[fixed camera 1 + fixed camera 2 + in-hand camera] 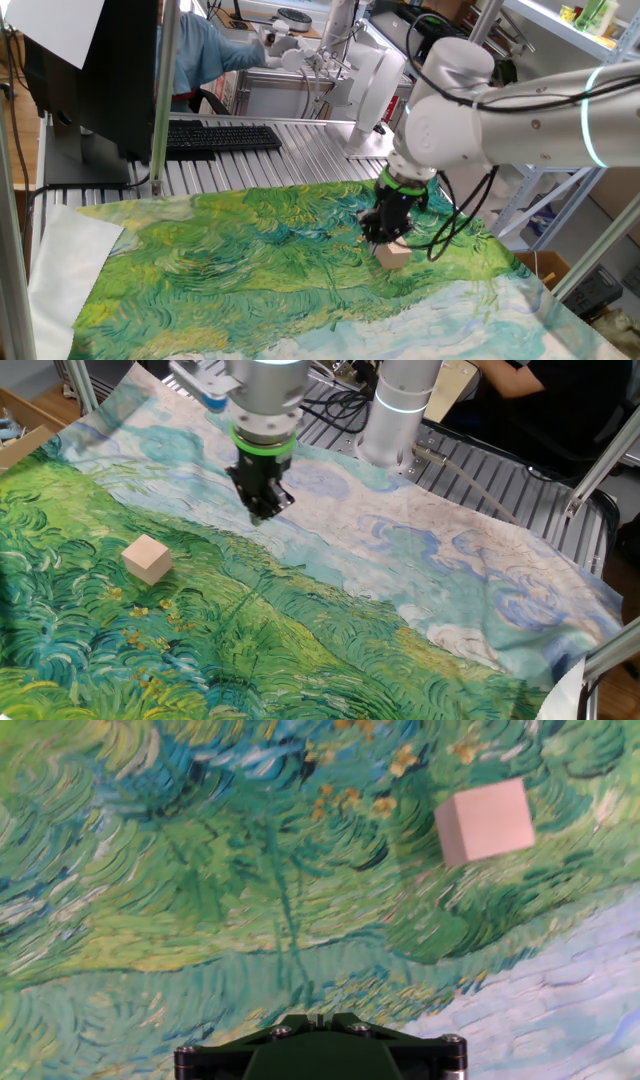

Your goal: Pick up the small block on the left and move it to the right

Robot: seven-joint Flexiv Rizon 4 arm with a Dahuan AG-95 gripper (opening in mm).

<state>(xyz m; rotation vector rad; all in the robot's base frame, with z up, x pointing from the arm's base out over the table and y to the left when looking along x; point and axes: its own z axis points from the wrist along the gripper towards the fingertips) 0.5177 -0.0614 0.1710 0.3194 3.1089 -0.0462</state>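
Observation:
The small block [147, 558], a plain light tan wooden cube, rests on the green and blue painted cloth [300, 640]. It also shows in both fixed views [392, 255] and at the upper right of the hand view [485, 820]. My gripper [262, 510] hangs well above the cloth, apart from the block, with its fingers pressed together and nothing between them. In one fixed view the gripper [385, 235] partly covers the block. In the hand view only the dark fingertips [320, 1025] show at the bottom edge.
The arm's white base [400, 410] stands at the cloth's far edge on the ribbed metal table [500, 480]. A black keyboard [220, 137] and a monitor lie beyond the cloth. A person [215, 50] sits behind. A cardboard box [20, 430] sits off the table.

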